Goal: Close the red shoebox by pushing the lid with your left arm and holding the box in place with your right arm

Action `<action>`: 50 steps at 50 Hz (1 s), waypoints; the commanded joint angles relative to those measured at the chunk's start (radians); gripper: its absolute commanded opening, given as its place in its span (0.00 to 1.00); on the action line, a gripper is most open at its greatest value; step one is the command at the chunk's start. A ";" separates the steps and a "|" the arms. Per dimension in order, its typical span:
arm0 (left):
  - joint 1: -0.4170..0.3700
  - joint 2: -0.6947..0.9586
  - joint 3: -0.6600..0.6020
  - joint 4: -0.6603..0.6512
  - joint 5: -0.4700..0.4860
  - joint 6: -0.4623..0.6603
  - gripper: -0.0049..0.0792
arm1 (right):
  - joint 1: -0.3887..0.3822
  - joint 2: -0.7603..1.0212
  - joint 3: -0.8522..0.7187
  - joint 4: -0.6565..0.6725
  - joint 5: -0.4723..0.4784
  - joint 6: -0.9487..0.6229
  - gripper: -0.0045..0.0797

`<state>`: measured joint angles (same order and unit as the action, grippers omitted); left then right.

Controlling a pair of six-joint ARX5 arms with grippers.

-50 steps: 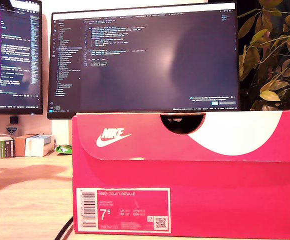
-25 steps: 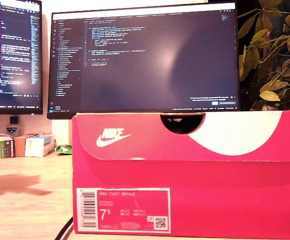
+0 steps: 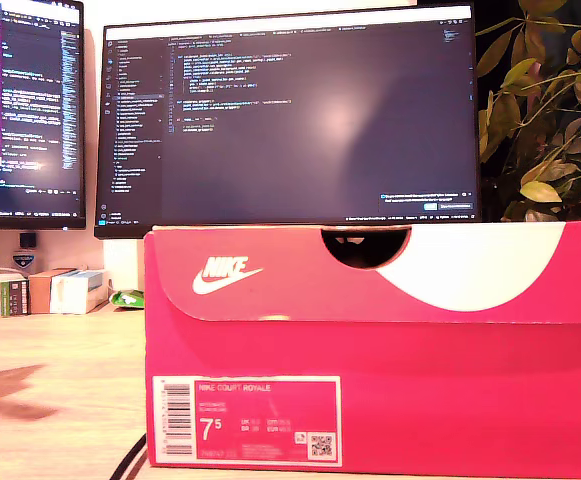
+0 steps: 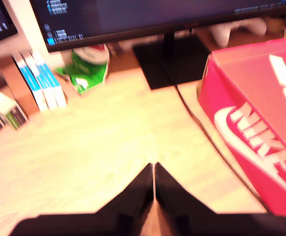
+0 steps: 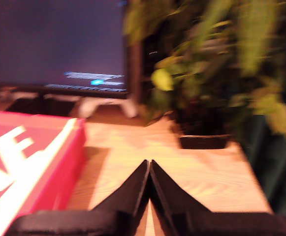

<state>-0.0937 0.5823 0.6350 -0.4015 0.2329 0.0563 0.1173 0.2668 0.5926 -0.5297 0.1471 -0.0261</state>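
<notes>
The red Nike shoebox [image 3: 370, 400] fills the lower part of the exterior view, its lid [image 3: 270, 270] lying down flat over the body. No arm shows in that view. In the first wrist view my first gripper [image 4: 154, 169] is shut with nothing in it, hanging over bare wooden desk, apart from the shoebox [image 4: 251, 123] and beside the end with the swoosh. In the second wrist view my second gripper [image 5: 149, 164] is shut and empty too, above the desk beside the box's other end [image 5: 29, 157], not touching it.
Two monitors [image 3: 290, 110] [image 3: 25, 110] stand behind the box. A leafy plant [image 3: 550, 110] is at the exterior view's right, its pot [image 5: 204, 141] close ahead of my second gripper. Small boxes [image 3: 30, 292], a green packet [image 3: 127, 297] and a black cable [image 3: 130, 462] lie toward the exterior view's left.
The shadow on the desk at the exterior view's left has shrunk and slid lower and further left. The shoebox and its lid have not moved.
</notes>
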 commanded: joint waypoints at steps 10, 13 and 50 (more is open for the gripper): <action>0.002 -0.108 -0.105 0.034 -0.010 -0.031 0.04 | -0.008 -0.138 -0.043 -0.063 0.028 0.005 0.04; 0.002 -0.129 -0.117 0.035 -0.013 -0.031 0.04 | -0.008 -0.174 -0.066 -0.055 0.028 0.018 0.04; -0.005 -0.244 -0.290 0.221 -0.104 -0.111 0.04 | -0.008 -0.222 -0.083 -0.111 0.196 0.274 0.04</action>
<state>-0.0956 0.3359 0.3756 -0.2031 0.1299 -0.0505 0.1173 0.0422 0.5323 -0.6571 0.3470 0.3065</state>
